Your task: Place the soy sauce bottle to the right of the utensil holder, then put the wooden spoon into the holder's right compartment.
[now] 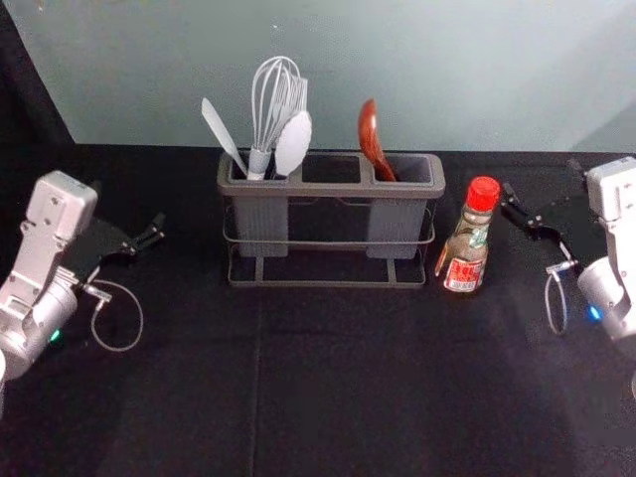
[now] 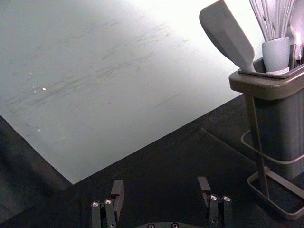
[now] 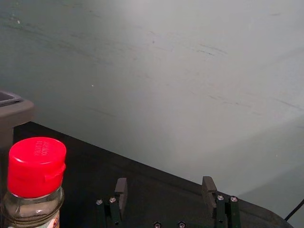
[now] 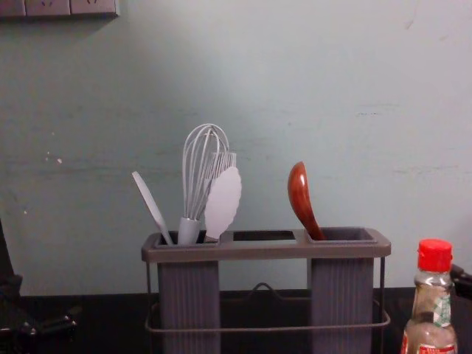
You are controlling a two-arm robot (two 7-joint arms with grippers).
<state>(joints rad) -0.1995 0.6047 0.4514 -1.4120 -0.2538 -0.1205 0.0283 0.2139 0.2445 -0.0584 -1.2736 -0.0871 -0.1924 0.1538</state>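
The left gripper point(image 1: 131, 211) is at the left of the table point(image 1: 179, 397), well apart from the utensil holder point(image 1: 333, 189). In its wrist view the left gripper point(image 2: 161, 184) has its fingers spread wide with nothing between them. At the chest view's upper left, a socket panel point(image 4: 70, 7) on the wall is cut off by the edge.

The holder's left compartment carries a pale spatula point(image 1: 224, 137), a whisk point(image 1: 274, 94) and a white, scalloped-edged utensil point(image 1: 293, 144); a slotted head is partly hidden behind that last one. The wooden spoon point(image 1: 370, 134) stands in the right compartment, bowl up and leaning left, its lower handle hidden by the compartment wall.

Just right of the holder, the soy sauce bottle point(image 1: 465, 248) stands upright under a red cap. Its front label is red and white, with a barcode-like patch low down and a green-and-white label on the neck. The raised letters on the cap are probably a brand name, but I can't read them. The chest view cuts off the bottle's base.

Farther right is the right gripper point(image 1: 545, 187), near the bottle but holding nothing, its fingers set wide apart.
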